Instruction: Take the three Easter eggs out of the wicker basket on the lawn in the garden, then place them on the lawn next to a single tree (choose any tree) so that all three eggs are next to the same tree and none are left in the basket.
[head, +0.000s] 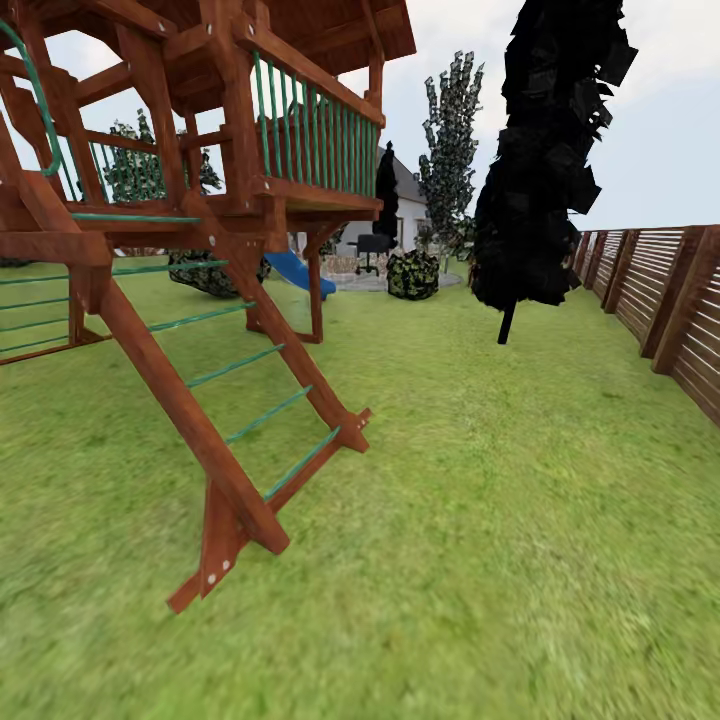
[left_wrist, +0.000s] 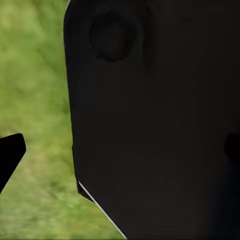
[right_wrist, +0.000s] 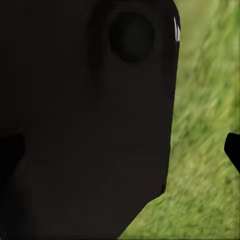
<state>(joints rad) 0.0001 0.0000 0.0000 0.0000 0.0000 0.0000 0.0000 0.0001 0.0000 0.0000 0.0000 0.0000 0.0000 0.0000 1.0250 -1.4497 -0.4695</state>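
Green lawn (head: 480, 520) is filling the near ground; a wooden play tower (head: 200, 200) is standing at left, a black-leaved tree (head: 545, 160) far right by the slatted fence (head: 660, 300). Eggs and basket aren't showing anywhere here. Gripper states: cannot tell, dark robot body is blocking both wrist views. Judging: eggs likely light, smooth, slippery; grip across the middle, gently.

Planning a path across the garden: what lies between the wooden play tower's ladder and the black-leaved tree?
In the head view, just bare lawn separates the ladder from the black-leaved tree; nothing stands on that stretch.
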